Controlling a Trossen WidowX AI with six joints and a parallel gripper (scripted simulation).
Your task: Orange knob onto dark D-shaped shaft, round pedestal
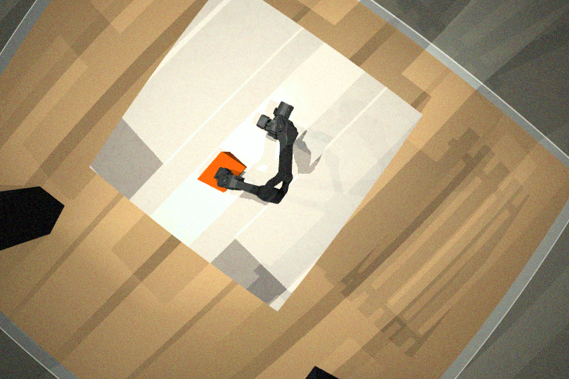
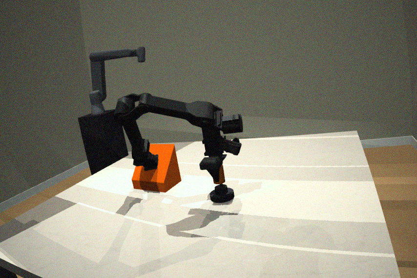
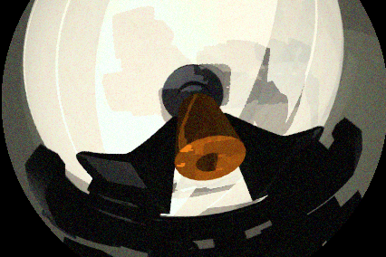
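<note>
The orange knob [image 2: 221,176] [image 3: 210,147] is a tall cylinder, held upright between my fingers. My gripper [image 2: 219,175] [image 3: 200,118] points down and is shut on the knob. The round dark pedestal [image 2: 221,195] [image 3: 170,91] stands on the table directly below the knob. The knob's lower end is at the top of the pedestal's raised centre in the exterior view; whether they touch I cannot tell. The thin shaft is not visible. In the wrist view the knob's top face shows a dark D-shaped hole. The shaft's flat side is hidden.
An orange wedge-shaped block [image 1: 212,172] [image 2: 169,170] under the arm's base stands on the pale table [image 1: 190,65] [image 2: 295,201]. A dark box [image 2: 102,142] with a second grey arm [image 2: 98,75] on it stands beyond the table.
</note>
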